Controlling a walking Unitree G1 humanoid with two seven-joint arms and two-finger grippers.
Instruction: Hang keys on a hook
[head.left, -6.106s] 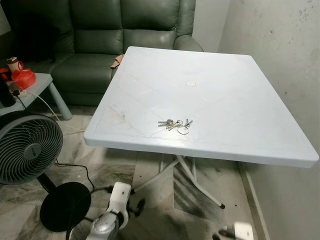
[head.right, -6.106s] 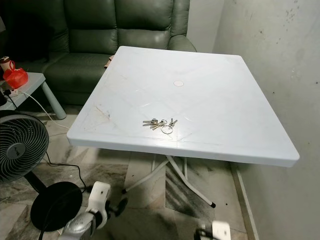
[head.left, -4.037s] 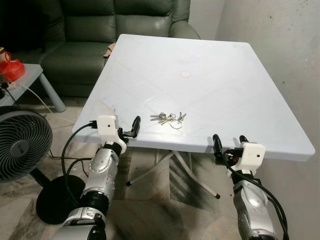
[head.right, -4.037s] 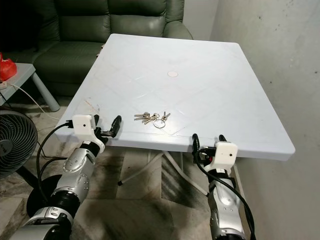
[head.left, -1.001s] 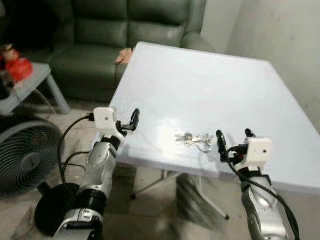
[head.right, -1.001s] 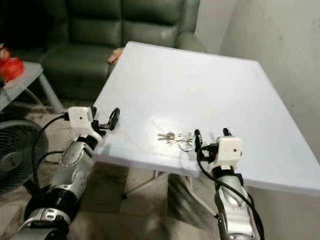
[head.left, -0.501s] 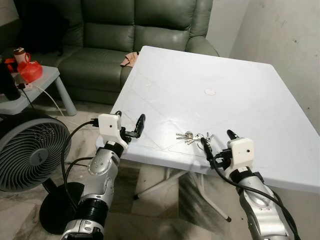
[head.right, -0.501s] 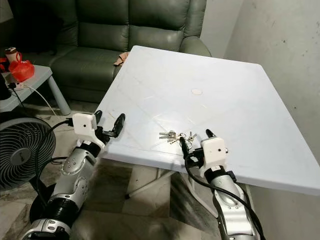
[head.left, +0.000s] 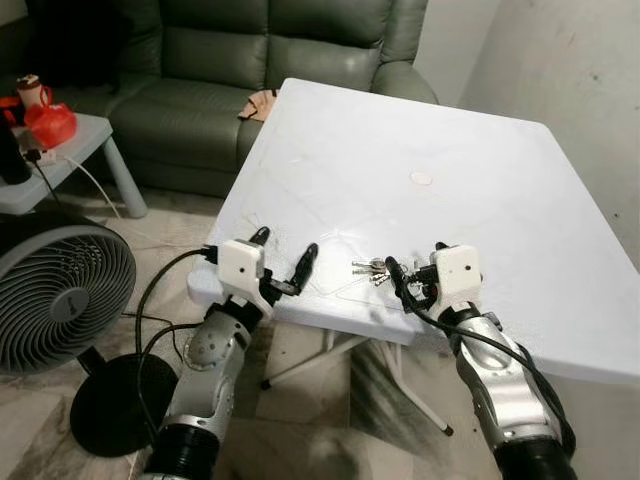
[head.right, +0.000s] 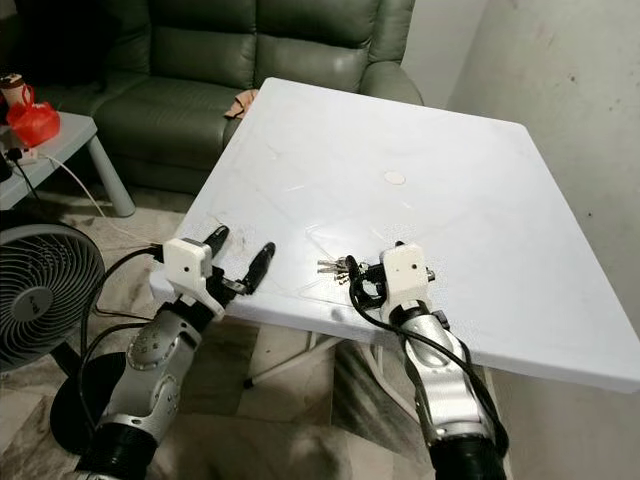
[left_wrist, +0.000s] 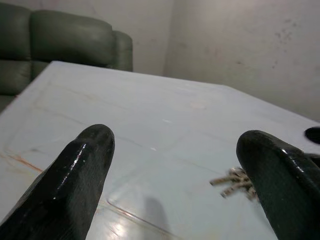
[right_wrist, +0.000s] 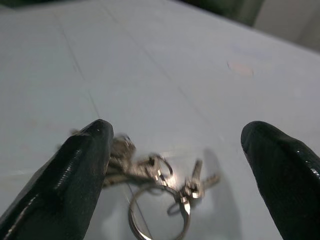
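A bunch of silver keys on a ring (head.left: 371, 270) lies flat near the front edge of the white table (head.left: 450, 130). My right gripper (head.left: 412, 272) is open just above the table, right at the keys. In the right wrist view its two black fingers (right_wrist: 80, 165) spread wide, with the keys (right_wrist: 155, 172) low between them and untouched. My left gripper (head.left: 285, 246) is open too and hovers over the table's front left corner, well left of the keys. The left wrist view has the keys (left_wrist: 232, 181) beside one fingertip.
A green leather sofa (head.left: 250, 50) stands behind the table. On the floor to the left are a round fan (head.left: 60, 300) and its black base. A small side table (head.left: 60, 160) carries a red bag (head.left: 48, 123). A bare wall (head.left: 580, 80) runs close along the right.
Both arms have reached forward over the table's front edge. The right gripper has closed in from beside the keys to right over them. The keys have not moved.
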